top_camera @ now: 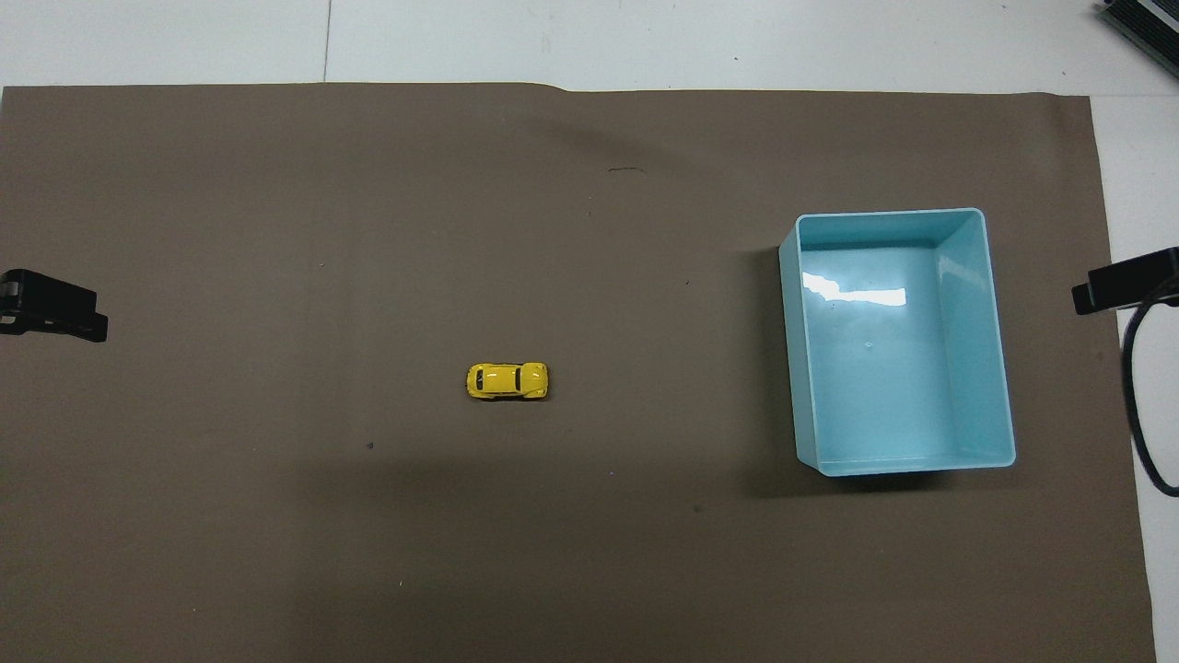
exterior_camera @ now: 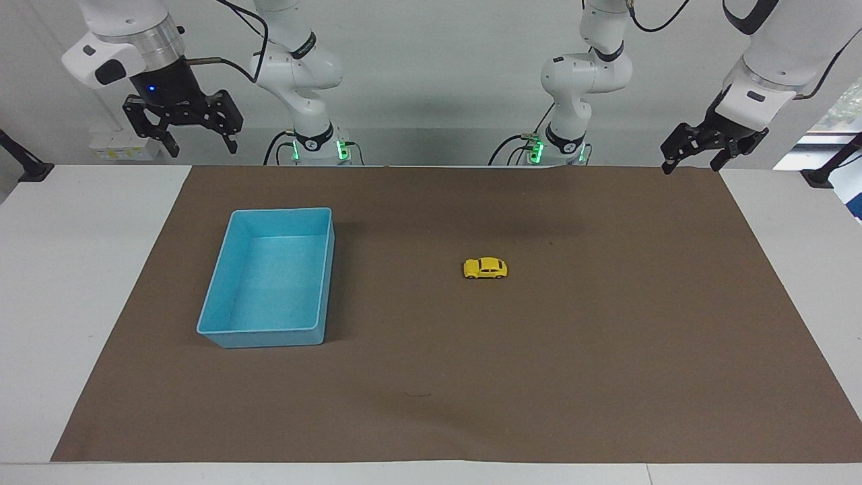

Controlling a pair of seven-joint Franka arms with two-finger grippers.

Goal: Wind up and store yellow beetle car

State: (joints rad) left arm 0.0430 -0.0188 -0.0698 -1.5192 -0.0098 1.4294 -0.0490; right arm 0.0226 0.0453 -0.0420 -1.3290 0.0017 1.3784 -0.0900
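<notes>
Left gripper [exterior_camera: 697, 158] spread, raised | right gripper [exterior_camera: 199, 138] spread, raised | yellow beetle car [exterior_camera: 485, 269] untouched; wheels indistinct

Yellow beetle car [top_camera: 507, 380] on brown mat [top_camera: 276, 230]; light blue bin [top_camera: 999, 368] well apart, apparently empty.

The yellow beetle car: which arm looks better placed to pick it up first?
Probably the left. The yellow beetle car sits toward the left arm's end of the table; the light blue bin sits toward the right arm's. Left gripper and right gripper both wait raised.
</notes>
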